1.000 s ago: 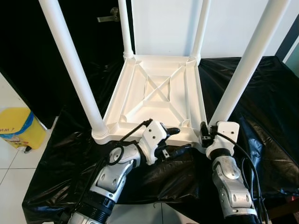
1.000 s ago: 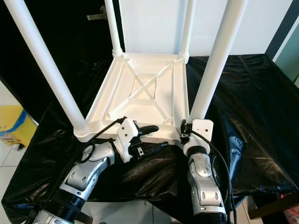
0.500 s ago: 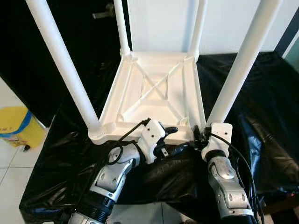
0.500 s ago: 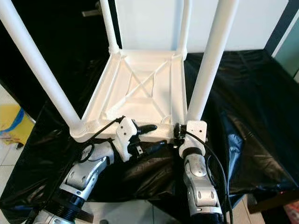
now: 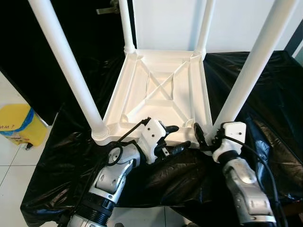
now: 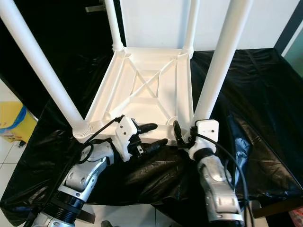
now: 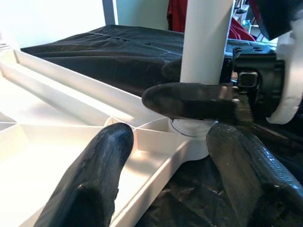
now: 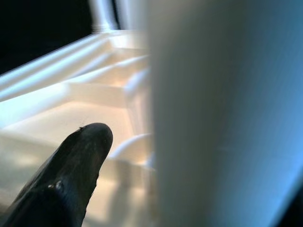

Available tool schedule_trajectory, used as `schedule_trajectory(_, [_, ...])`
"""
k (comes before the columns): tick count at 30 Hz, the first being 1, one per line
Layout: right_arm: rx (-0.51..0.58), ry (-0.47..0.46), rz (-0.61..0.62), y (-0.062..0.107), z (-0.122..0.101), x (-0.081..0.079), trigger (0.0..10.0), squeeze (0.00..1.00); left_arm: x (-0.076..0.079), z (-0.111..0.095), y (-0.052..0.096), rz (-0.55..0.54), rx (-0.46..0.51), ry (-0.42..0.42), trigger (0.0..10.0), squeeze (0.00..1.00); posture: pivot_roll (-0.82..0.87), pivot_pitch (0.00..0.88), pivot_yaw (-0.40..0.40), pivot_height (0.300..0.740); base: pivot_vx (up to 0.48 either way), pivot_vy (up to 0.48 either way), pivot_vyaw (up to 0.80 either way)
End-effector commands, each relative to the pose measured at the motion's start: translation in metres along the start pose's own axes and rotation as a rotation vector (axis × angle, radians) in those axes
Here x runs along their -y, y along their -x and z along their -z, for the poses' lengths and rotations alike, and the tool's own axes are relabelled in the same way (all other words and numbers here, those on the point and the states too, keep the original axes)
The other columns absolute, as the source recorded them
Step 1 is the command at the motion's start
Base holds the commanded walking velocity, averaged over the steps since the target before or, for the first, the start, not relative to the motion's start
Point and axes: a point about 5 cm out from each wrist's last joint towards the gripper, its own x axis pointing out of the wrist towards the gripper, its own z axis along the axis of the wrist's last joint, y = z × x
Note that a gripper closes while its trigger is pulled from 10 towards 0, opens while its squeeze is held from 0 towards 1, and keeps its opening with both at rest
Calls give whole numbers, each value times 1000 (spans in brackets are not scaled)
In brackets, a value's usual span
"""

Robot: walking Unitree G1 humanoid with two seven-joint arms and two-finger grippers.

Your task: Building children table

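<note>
A white children's table (image 5: pixel 116 101) lies upside down on a black-covered surface, its legs pointing up. My left gripper (image 5: pixel 179 136) is open and straddles the near rim (image 7: pixel 156 163). One of its fingers (image 7: pixel 97 175) lies over the ribbed underside, the other (image 7: pixel 246 165) outside over the black cloth. My right gripper (image 5: pixel 208 136) is at the base of the near right leg (image 5: pixel 246 80). One of its fingers (image 5: pixel 196 134) stands just left of the leg with a gap between them (image 8: pixel 71 179). Its other finger is hidden by the leg.
Black sheeting (image 5: pixel 270 99) covers the surface and hangs in folds over the near edge. A yellow bin (image 5: pixel 16 125) stands on the white tiled floor at the left. The near left leg (image 5: pixel 66 66) rises steeply beside my left arm. A white panel (image 5: pixel 165 23) stands behind.
My right wrist has shifted a little right and outward, and one of its fingers now shows left of the leg. The left gripper keeps its place on the rim. The camera has moved slightly.
</note>
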Motion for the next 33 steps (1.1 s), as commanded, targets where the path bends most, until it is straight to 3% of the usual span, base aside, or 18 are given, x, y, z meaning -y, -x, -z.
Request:
schedule_trajectory(1, [-18, -2, -139, 5, -3, 7, 10000, 0, -2, 0, 0, -33, -3, 8, 10000, 0, -176, 54, 25, 740, 0, 0, 0])
schedule_trajectory(2, [-43, 12, -219, 6, -4, 12, 10000, 0, -2, -1, 0, -30, -3, 7, 10000, 0, -176, 52, 26, 740, 0, 0, 0])
schedule_trajectory(5, [-78, 37, -300, 6, -5, 18, 10000, 0, -3, -1, 0, -28, -3, 6, 10000, 0, -175, 50, 27, 740, 0, 0, 0])
schedule_trajectory(7, [-78, 37, -300, 6, -5, 18, 10000, 0, -3, -1, 0, -28, -3, 6, 10000, 0, -175, 50, 27, 740, 0, 0, 0])
schedule_trajectory(10, [-149, 91, -423, -5, 0, 32, 10000, 0, -5, -3, 0, -30, -1, 1, 10000, 0, -161, 42, 30, 740, 0, 0, 0])
schedule_trajectory(15, [-173, 99, -466, -10, 4, 33, 10000, 0, -5, -4, 0, -30, -1, -1, 10000, 0, -153, 39, 31, 740, 0, 0, 0])
schedule_trajectory(16, [-182, 104, -486, -12, 5, 33, 6118, 0, -5, -4, 0, -30, -1, -2, 10000, 0, -152, 38, 31, 740, 0, 0, 0])
schedule_trajectory(17, [-189, 110, -507, -14, 6, 33, 3922, 0, -5, -5, 0, -30, -1, -4, 10000, 0, -143, 35, 31, 740, 0, 0, 0])
schedule_trajectory(18, [-189, 110, -507, -14, 6, 33, 3922, 0, -5, -5, 0, -30, -1, -4, 10000, 0, -143, 35, 31, 740, 0, 0, 0])
schedule_trajectory(19, [-199, 112, -520, -16, 8, 34, 0, 0, -5, -5, 1, -31, -2, -5, 10000, 0, -135, 34, 32, 740, 0, 0, 0])
schedule_trajectory(28, [-244, 139, -525, -20, 19, 40, 0, 0, -8, -6, 5, -48, -7, -15, 10000, 0, -112, 35, 21, 740, 0, 0, 0])
schedule_trajectory(29, [-246, 141, -512, -19, 20, 41, 10000, 0, -7, -6, 5, -50, -6, -14, 10000, 0, -109, 35, 19, 740, 0, 0, 0])
schedule_trajectory(33, [-227, 120, -443, -18, 20, 41, 10000, 0, -6, -6, 6, -55, -6, -13, 10000, 0, -109, 34, 15, 740, 0, 0, 0])
